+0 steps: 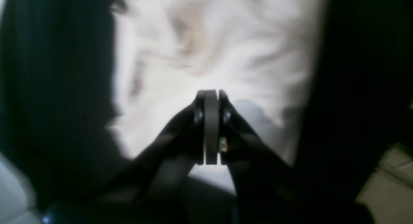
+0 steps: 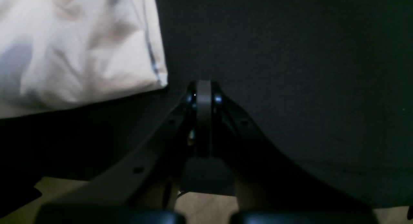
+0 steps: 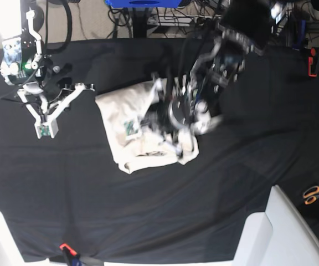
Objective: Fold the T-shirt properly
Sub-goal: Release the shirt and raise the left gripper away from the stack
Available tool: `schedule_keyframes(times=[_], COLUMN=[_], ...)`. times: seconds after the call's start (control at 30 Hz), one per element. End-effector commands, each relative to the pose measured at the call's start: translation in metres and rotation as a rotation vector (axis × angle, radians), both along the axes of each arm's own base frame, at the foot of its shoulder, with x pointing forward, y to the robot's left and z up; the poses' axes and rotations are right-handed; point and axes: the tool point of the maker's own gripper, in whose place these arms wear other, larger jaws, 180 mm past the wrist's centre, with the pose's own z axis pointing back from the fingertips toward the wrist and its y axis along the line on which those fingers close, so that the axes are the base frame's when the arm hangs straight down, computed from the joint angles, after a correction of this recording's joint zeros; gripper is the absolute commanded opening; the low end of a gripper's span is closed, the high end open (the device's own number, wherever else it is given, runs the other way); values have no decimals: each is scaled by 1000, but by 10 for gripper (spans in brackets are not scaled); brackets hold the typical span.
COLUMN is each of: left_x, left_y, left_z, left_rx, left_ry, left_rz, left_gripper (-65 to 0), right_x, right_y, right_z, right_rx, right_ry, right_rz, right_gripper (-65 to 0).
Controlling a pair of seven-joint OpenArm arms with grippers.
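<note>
The cream, short-sleeved cotton T-shirt (image 3: 148, 128) is lying in a rumpled, partly folded bundle near the middle of the black cloth-covered tabletop (image 3: 248, 166), a little toward its far edge and well clear of all four corners. In the base view the left arm is reaching down over the shirt from the far edge, its wrist blurred and covering much of the right side of the cloth, with the left pincer (image 1: 211, 96) sitting above the wrinkled fabric. In the left wrist view, which is smeared, its two dark fingers are pressing together at the tips with no gap showing between them and no fold of cloth visible between them, so the pincer is clenched on nothing, with the pale shirt spreading behind it and black tabletop on both sides. The right arm is standing apart near the tabletop's left edge as the base view has it, toward the far corner. The right pincer (image 2: 203, 88) is likewise clenched, fingers meeting flat against each other and gripping nothing, and it is hanging over bare black cloth just beside a hemmed corner of the T-shirt (image 2: 80, 46), without touching it. A pair of orange-handled scissors (image 3: 313, 194) is lying by the tabletop's right edge.
</note>
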Motion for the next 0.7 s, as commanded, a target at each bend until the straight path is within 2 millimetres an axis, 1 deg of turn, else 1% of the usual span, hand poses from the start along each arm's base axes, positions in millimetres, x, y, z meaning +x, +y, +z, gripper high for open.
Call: schedule_keyframes(times=[0.0, 0.1, 0.2, 0.3, 0.33, 0.43, 0.57, 0.63, 0.67], left_x=[2, -20, -38, -48, -48, -48, -39, -36, -32], left_y=[-1, 3, 7, 11, 15, 19, 10, 13, 13], left_z=[8, -6, -18, -26, -27, -32, -26, -31, -32], left_rx=[-47, -74, -69, -59, -49, -39, -89, -83, -80], left_ry=[-25, 17, 62, 87, 88, 101, 72, 79, 77], left_rz=[7, -3, -3, 6, 6, 4, -14, -5, -6], left_gripper=[-650, -650, -650, -650, -650, -650, -650, -650, -650], right_x=[7, 7, 7, 5, 5, 5, 6, 6, 6], right_y=[-4, -4, -4, -4, -4, -4, -4, -4, -4], right_z=[9, 8, 8, 8, 8, 8, 8, 8, 8], right_rx=[-7, -7, -7, -7, -7, -7, -7, -7, -7], right_ry=[-40, -39, -37, -34, -34, -34, -36, -36, -36], right_rz=[-3, -3, -3, -3, -3, -3, -3, -3, -3], right_gripper=[-648, -648, -648, -648, -648, -648, -648, -648, -648])
